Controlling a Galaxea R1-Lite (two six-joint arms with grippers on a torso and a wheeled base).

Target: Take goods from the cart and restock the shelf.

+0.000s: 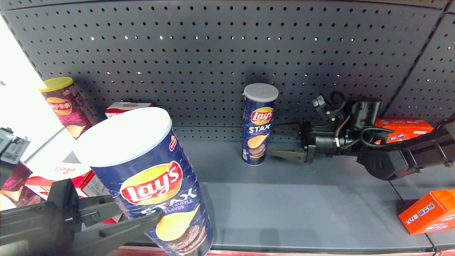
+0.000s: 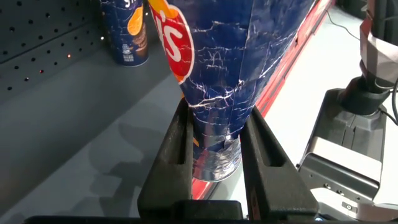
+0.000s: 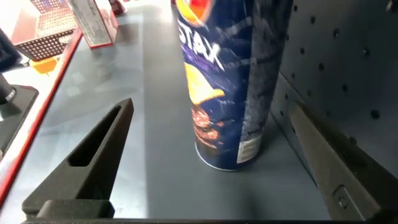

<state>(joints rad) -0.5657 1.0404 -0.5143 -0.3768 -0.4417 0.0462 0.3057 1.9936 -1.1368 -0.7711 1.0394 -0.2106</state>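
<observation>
1. The left hand [image 2: 219,134] is clamped on a blue chip can [image 1: 149,177] at the front edge of the shelf [image 1: 302,206], well in front of the standing can [image 1: 258,124].
2. The right hand [image 1: 273,138] gapes wide and empty, its fingers pointing toward the standing can.

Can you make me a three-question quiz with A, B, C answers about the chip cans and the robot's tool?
1. Where is the standing blue chip can? A) in a basket B) at the back of the shelf C) lying on a box
2. What colour lid has the maroon chip can? A) yellow B) green C) black
3. What is the left tool doing? A) open, holding nothing B) gripping a box C) shut on the held blue chip can
Answers: B, it stands upright by the pegboard; A, its top shows yellow; C, the tool squeezes the can's sides.
</observation>
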